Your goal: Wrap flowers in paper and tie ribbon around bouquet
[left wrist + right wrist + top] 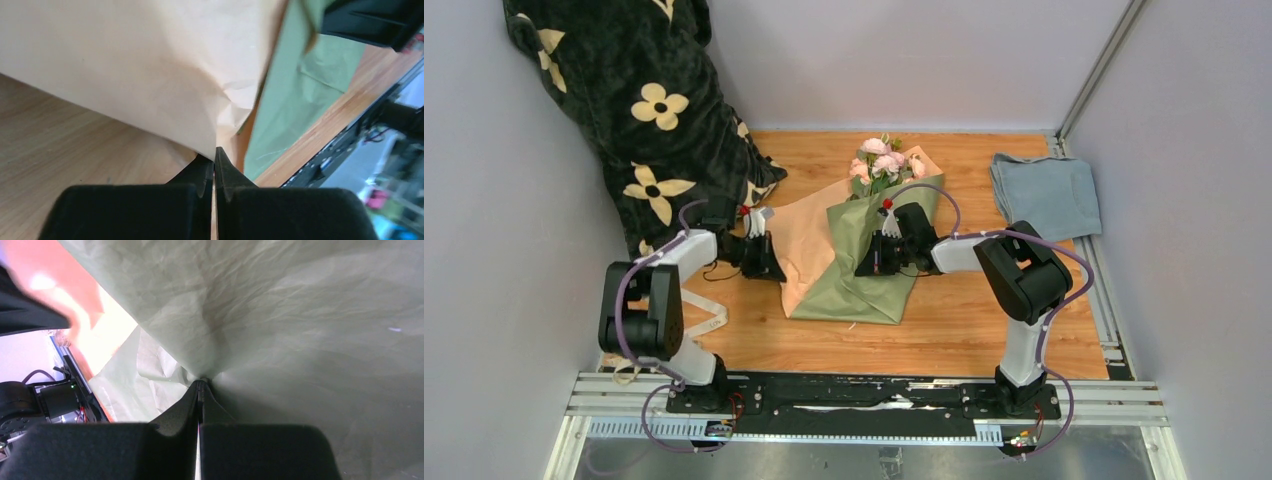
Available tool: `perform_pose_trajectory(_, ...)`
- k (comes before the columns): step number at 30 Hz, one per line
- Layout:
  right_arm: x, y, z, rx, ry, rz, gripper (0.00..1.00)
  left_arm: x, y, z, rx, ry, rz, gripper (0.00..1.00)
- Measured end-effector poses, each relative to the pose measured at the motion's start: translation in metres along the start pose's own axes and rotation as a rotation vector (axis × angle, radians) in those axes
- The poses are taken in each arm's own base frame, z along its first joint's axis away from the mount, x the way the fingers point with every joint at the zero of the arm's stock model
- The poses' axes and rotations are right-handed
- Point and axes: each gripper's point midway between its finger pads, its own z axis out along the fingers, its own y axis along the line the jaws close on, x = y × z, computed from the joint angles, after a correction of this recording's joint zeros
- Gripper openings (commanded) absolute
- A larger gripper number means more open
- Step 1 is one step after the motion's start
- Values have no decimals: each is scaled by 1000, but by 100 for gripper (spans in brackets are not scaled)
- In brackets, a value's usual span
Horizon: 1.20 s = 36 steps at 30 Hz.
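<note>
Left arm (656, 300) and right arm (1022, 275) are bolted to 1 black rail (864, 392); each has white link shells, blocky black joints, a looping purple cable (1070, 400); 2 tapered matte-black fingers (199, 176) each.

The paper (849, 275) is thin and matt, sage-green on one face and peach on the other, finely crumpled where the left gripper (215, 162) and right gripper (201, 386) pinch it. Both grippers look like smooth matt black plastic. The bench (964, 320) is pale grained wood with a soft sheen. The blanket (624, 90) at its far left corner is deep plush. The cloth (1044, 195) by the right edge is flat woven fabric. The rail (874, 400) along the near edge is bare metal.
</note>
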Motion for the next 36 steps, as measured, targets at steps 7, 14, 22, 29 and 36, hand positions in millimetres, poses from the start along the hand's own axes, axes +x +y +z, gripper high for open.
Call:
perform_pose_trajectory(7,-3,3,1,-16,-11,-10,0,-37,-143,-46,48,-214,619,0)
perform_pose_trajectory(14,-4,4,1,-47,-14,6,0,-12,-211,5,82,-87,911,0)
perform_pose_trajectory(22,-8,1,-4,-71,-27,65,1,-5,-240,40,68,-25,1056,0)
perform_pose_trajectory(29,-16,9,-26,-44,-99,55,11,-7,-226,61,13,20,1103,0)
perform_pose_trajectory(36,-44,20,-59,-33,-226,24,13,-10,-213,67,-37,43,1148,0)
